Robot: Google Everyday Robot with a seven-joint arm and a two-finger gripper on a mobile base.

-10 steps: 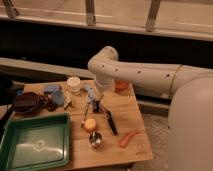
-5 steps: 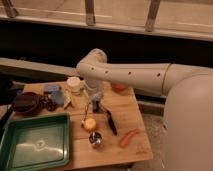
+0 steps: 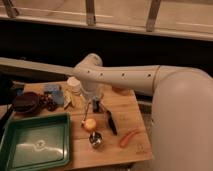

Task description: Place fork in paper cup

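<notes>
The paper cup [image 3: 74, 85] is a small cream cylinder standing upright near the back of the wooden table [image 3: 125, 152]. My gripper [image 3: 94, 103] hangs down from the white arm [image 3: 125, 77], just right of the cup and a little nearer the front, low over the table. I cannot make out the fork; it may be hidden under the gripper. The black-handled knife [image 3: 111, 122] lies just right of and in front of the gripper.
A green tray [image 3: 35, 145] sits at the front left. A small steel cup [image 3: 96, 140] and a yellow-orange object [image 3: 89, 124] stand in front of the gripper. An orange stick [image 3: 128, 136] lies front right. A dark bowl [image 3: 25, 102] and blue items [image 3: 55, 93] are at the left.
The arm has swung left, so its wrist now stands over the back of the table by the paper cup. The gripper has also moved a little to the left. Table objects have not moved.
</notes>
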